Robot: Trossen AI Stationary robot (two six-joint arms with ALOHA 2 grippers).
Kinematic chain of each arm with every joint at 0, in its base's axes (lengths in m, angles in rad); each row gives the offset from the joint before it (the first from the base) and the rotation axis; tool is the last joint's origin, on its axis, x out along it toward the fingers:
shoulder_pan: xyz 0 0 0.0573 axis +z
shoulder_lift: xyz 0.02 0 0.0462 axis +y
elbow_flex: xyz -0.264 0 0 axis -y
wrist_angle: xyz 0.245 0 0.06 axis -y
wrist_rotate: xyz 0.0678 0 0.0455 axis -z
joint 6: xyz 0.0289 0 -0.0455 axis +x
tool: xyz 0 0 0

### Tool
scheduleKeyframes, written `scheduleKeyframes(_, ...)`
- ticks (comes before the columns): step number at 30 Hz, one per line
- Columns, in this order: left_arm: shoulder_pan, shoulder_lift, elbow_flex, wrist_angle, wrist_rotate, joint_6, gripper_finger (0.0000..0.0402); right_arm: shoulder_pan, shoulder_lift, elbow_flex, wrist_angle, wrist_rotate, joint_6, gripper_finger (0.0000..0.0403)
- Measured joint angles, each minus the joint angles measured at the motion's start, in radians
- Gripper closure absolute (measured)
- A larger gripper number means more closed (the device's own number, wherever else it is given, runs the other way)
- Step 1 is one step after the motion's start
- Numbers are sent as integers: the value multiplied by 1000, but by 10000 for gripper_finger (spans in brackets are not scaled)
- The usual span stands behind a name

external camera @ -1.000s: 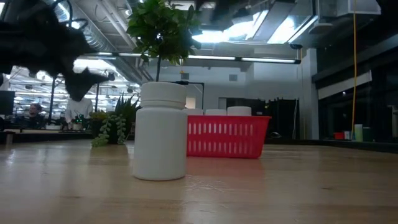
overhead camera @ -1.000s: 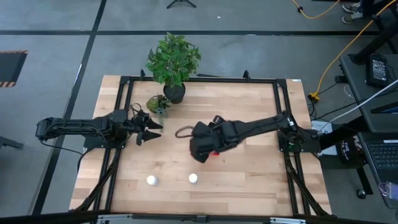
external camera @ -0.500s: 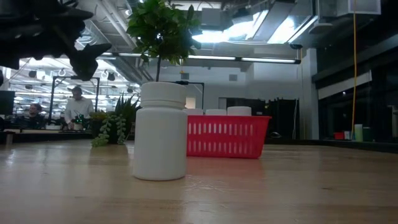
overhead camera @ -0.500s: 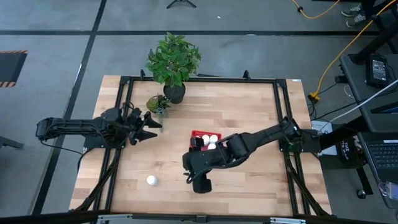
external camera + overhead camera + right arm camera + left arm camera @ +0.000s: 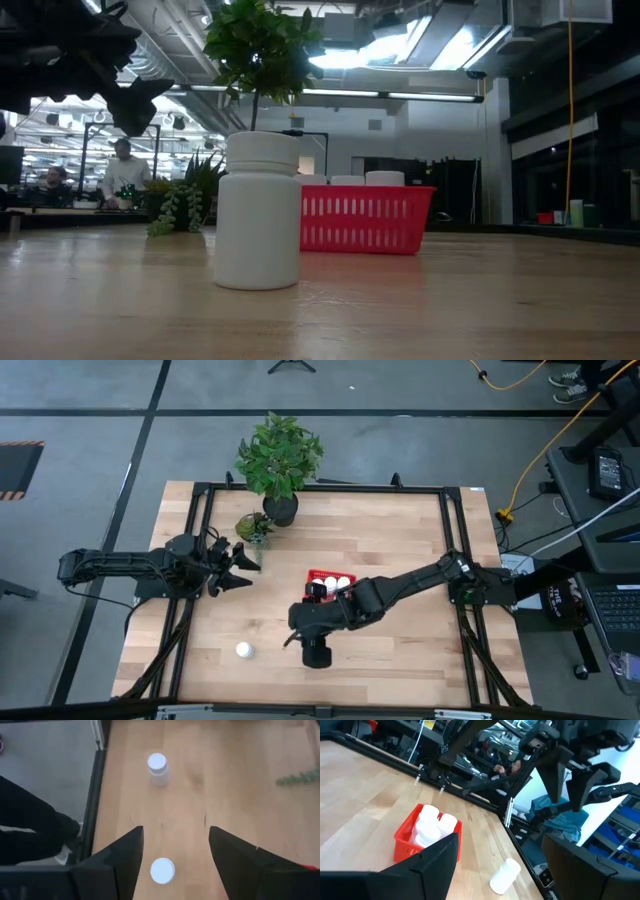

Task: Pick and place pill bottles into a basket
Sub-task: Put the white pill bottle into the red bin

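Moved slightly left over the light wooden desk (image 5: 400, 550) since half a second ago: right end effector (image 5: 176, 851), now poised directly above one small white cylindrical pill bottle (image 5: 162, 870) standing upright. Hidden from overhead by the dark arm, that bottle; visible through the right wrist camera, cap seen between the two dark fingers (image 5: 116, 857), which are spread wide and touch nothing. Seen farther off in the same view, and also from above, a second white pill bottle (image 5: 243, 650) standing upright near the front left of the desk. Close to the table-level camera, one white bottle (image 5: 259, 212) upright, filling the foreground; cannot tell which of the two.

Behind it, the small square red plastic basket with mesh sides (image 5: 365, 220), with white caps (image 5: 384, 178) showing above its rim. From overhead, basket (image 5: 318, 576) near the desk centre, partly covered by the right arm, bottles (image 5: 338, 584) inside. From the left wrist camera, basket wall (image 5: 404, 840) seen at an angle with several white bottles (image 5: 431, 823) packed inside, and one more white bottle (image 5: 504, 875) standing apart from the basket.

Left end effector (image 5: 240, 565) hovering over the left side of the desk, well apart from the basket, fingers parted and empty. Leafy green plant in a black pot (image 5: 279, 460) at the back edge.
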Motion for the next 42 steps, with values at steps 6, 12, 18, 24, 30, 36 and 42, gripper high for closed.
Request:
scheduleKeyframes(6,0,5,0,-25,-9,3,121,-36,51,0,-46,-87,170,160)
scheduleKeyframes(12,0,6,0,-88,-4,20,121,-69,85,0,-44,-174,334,107)
scheduleKeyframes(18,0,6,0,-168,15,65,121,-69,88,0,-65,-6,523,113)
scheduleKeyframes(24,0,6,0,-190,20,64,121,-35,103,2,-86,25,668,125)
scheduleKeyframes(30,0,6,0,-190,23,53,121,-3,151,0,-115,-7,764,126)
scheduleKeyframes(36,0,6,0,-193,22,42,121,14,182,0,-152,-27,835,126)
scheduleKeyframes(42,0,6,0,-204,22,33,121,11,204,0,-182,-54,840,126)
